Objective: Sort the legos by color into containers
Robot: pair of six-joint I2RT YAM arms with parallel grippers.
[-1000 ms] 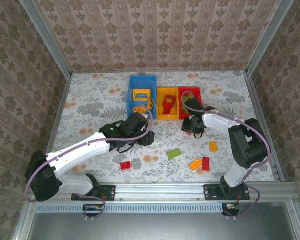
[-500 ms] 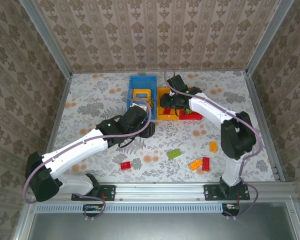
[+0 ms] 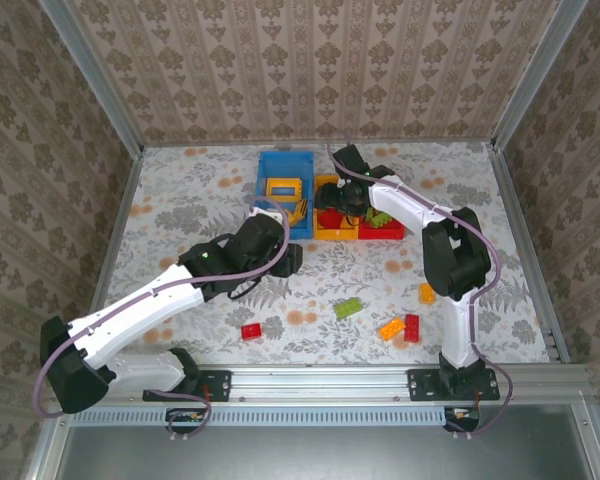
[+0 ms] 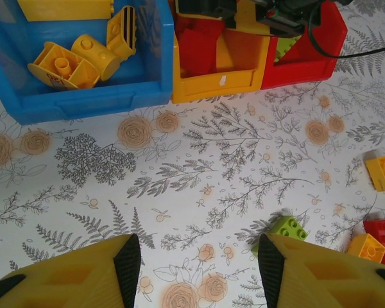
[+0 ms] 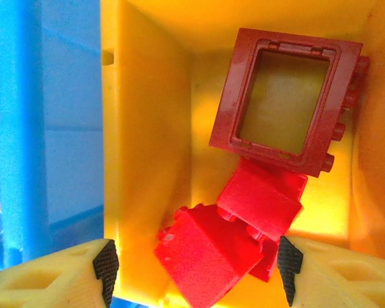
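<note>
The right jaws stand wide apart with nothing gripped, hanging over the orange-yellow bin [image 5: 147, 128], where a red frame [image 5: 285, 99] and red bricks [image 5: 212, 256] lie. The left jaws are parted and empty above the worktop [image 4: 199, 160], near a green brick [image 4: 285, 229]; yellow pieces [image 4: 70, 61] sit in the blue bin [image 4: 83, 102]

Support: table [image 3: 180, 210], flat top with a floral print.
Far centre, left to right: blue bin [image 3: 261, 200], yellow bin [image 3: 332, 235], red bin [image 3: 382, 233], side by side in one row, open tops up.
Near, left of centre: red brick [image 3: 251, 331], alone.
Near centre: green brick [image 3: 348, 308], turned askew.
Near right: orange brick [image 3: 427, 293], apart from the others.
Nearest right: second orange brick [image 3: 391, 328] just beside second red brick [image 3: 412, 327].
</note>
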